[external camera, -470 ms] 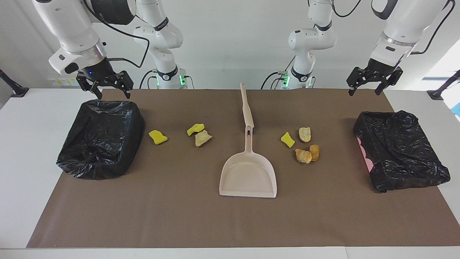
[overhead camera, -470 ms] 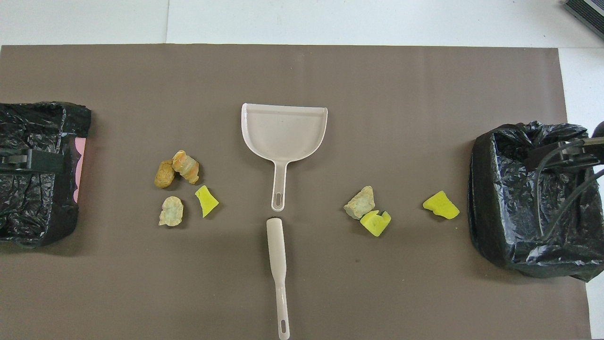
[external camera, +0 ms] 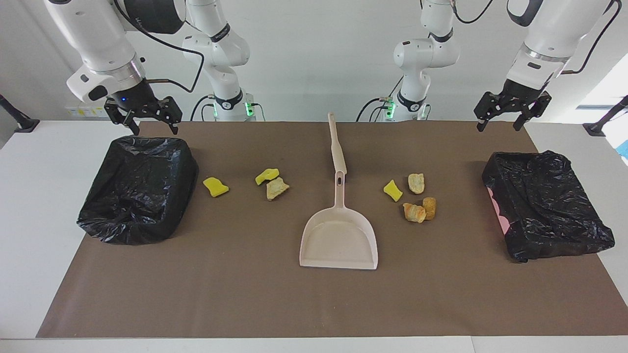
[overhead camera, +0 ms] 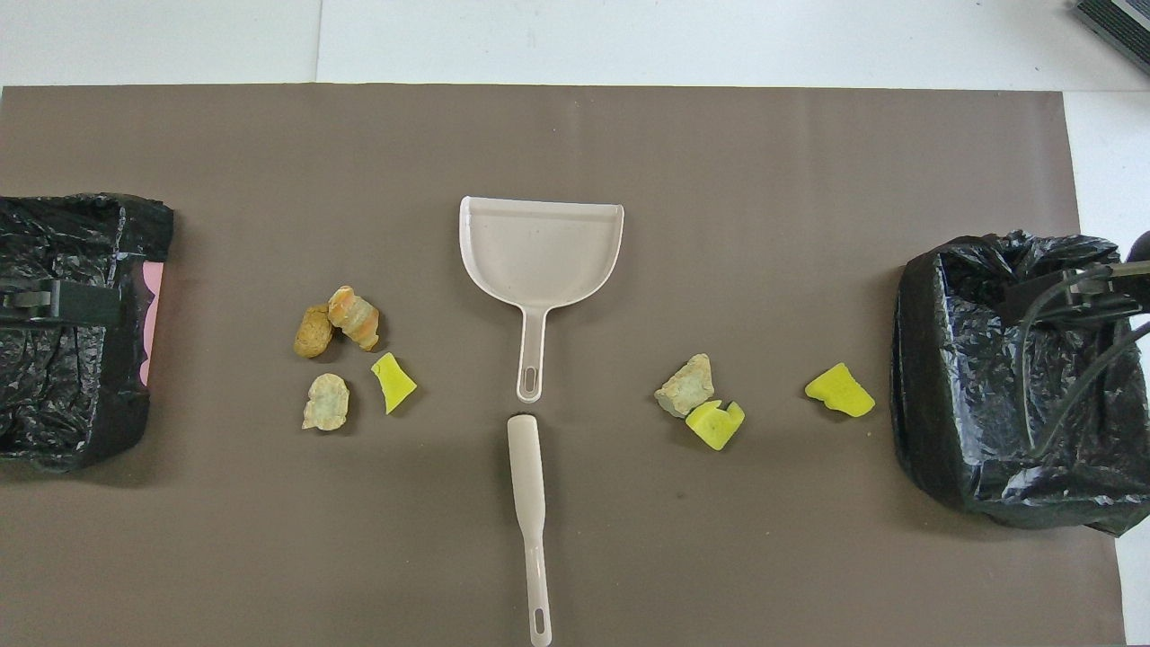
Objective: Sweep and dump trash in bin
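Hovering: left gripper [external camera: 506, 115] and right gripper [external camera: 143, 117], fingers spread, over the bins. Risk: brush [external camera: 336, 145] sweep scatters trash [external camera: 416, 197] past dustpan [external camera: 339, 240]; lumps light, irregular.

A beige dustpan [external camera: 339, 239] lies mid-table on the brown mat [external camera: 245, 294], its handle pointing toward the robots, with the brush [external camera: 336, 144] in line just past it. Trash lies on both sides – a yellow piece [external camera: 215, 187] near one black-lined bin [external camera: 137, 189], a yellow and a tan lump [external camera: 277, 188] touching, and four pieces [external camera: 415, 195] toward the other bin [external camera: 547, 206]. The right gripper [external camera: 143, 120] hangs over its bin, fingers apart; the left gripper [external camera: 508, 117] hangs above the other bin, also spread – neither holds anything
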You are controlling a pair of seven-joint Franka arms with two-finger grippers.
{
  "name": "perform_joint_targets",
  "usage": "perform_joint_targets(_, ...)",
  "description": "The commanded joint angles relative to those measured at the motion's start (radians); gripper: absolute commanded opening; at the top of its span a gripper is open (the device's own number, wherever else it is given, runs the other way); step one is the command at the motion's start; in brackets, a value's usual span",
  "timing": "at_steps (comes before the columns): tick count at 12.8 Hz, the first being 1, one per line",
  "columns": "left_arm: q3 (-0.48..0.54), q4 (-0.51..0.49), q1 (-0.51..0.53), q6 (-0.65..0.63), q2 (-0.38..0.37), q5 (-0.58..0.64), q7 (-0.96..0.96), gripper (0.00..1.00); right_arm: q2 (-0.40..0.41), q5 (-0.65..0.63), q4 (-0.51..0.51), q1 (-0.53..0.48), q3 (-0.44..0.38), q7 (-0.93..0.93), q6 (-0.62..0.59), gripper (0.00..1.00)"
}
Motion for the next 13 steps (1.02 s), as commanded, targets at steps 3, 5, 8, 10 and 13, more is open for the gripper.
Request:
perform_joint_targets(3, 0.001, -0.018, -0.005, 0.003, -0.016, -0.001, -0.012, 1.00, -0.009, 0.003, -0.007, -0.003, 0.002, 0.015, -0.003, 1.00)
perform_joint_targets(5, 0.001, -0.018, -0.005, 0.001, -0.018, -0.001, -0.010, 1.00, -0.009, 0.003, -0.007, -0.003, 0.002, 0.015, -0.003, 1.00)
perform_joint_targets(8, 0.001, -0.018, -0.006, 0.000, -0.018, -0.001, -0.010, 1.00, -0.011, 0.003, -0.007, -0.003, 0.002, 0.015, -0.003, 1.00)
perform_joint_targets(10, 0.001, -0.020, -0.009, 0.000, -0.018, -0.001, -0.010, 1.00, -0.009, 0.001, -0.007, -0.003, 0.001, 0.016, -0.001, 1.00)
perform_joint_targets(13, 0.001, -0.021, -0.011, 0.006, -0.018, -0.004, -0.013, 1.00, -0.011, 0.001, -0.007, -0.008, 0.002, 0.015, -0.009, 1.00)
